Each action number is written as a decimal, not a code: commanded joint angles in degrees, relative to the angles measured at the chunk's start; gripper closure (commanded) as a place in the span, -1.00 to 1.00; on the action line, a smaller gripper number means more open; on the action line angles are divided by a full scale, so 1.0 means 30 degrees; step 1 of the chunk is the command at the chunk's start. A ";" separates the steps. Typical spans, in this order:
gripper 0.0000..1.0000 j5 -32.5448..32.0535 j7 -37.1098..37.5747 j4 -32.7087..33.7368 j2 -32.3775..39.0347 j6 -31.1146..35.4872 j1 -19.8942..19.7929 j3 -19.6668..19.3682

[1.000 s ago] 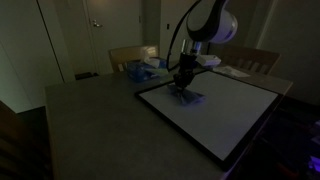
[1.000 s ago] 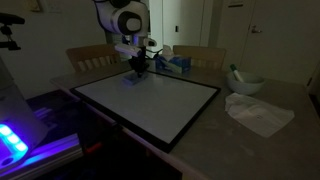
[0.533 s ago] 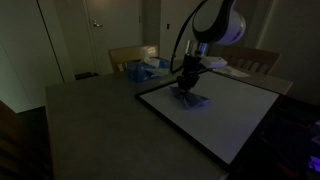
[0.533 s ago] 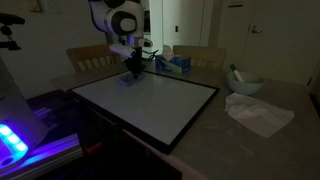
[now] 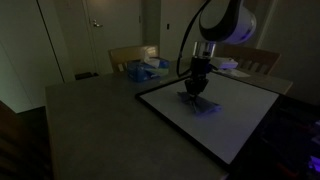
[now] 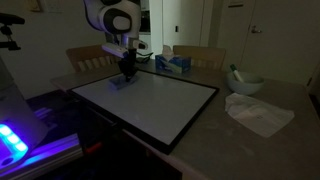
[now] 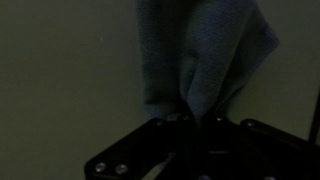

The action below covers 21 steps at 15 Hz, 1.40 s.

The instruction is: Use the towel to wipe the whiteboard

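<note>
The room is so dim that much is lost to me. In both exterior views the robot's dark fingers [image 5: 194,90] are only a black shape under the pale arm [image 5: 225,20], whose upper part the top edge cuts off. I cannot make out their tips from there.

The wrist view helps. There the fingers [image 7: 212,124] are clenched on a bluish-grey cloth towel [image 7: 200,60], and its folds gather down into them. The metal itself is nearly black, and the lower edge cuts it off. The surface behind the towel is a flat murky grey.

The towel [image 5: 198,102] lies bunched beneath the fingers, touching the large white rectangular whiteboard with a dark frame [image 5: 225,115]. The board lies flat on the grey desk [image 5: 90,110]. In an exterior view the towel [image 6: 119,83] sits near a far corner of the whiteboard [image 6: 150,100], with the fingers [image 6: 125,70] right above it.

That same view shows three more things:
- a crumpled white cloth [image 6: 258,112] on the desk, well apart from the board
- a pale bowl with a stick in it [image 6: 245,82] behind the cloth
- a blue-glowing strip [image 6: 12,140], cut off at the frame's corner

Both exterior views show a closed pale door [image 5: 95,35]. A small blue box [image 5: 140,68] stands at the desk's far edge in both exterior views, with white tissue poking out of its top.
</note>
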 commanded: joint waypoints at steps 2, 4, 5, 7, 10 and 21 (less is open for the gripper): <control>0.94 0.1516 -0.1617 -0.1421 -0.0252 -0.1277 -0.0339 0.0606; 0.94 0.2030 -0.1764 -0.1894 -0.0358 -0.0990 -0.0184 0.0607; 0.94 0.2179 -0.1597 -0.2261 -0.0472 -0.0410 -0.0020 0.0550; 0.94 0.2384 -0.1331 -0.2951 -0.0657 0.0705 0.0253 0.0526; 0.94 0.2904 -0.1104 -0.4115 -0.0940 0.2521 0.0406 0.0826; 0.94 0.5326 -0.3401 -0.5893 0.0511 0.8539 -0.2614 0.4637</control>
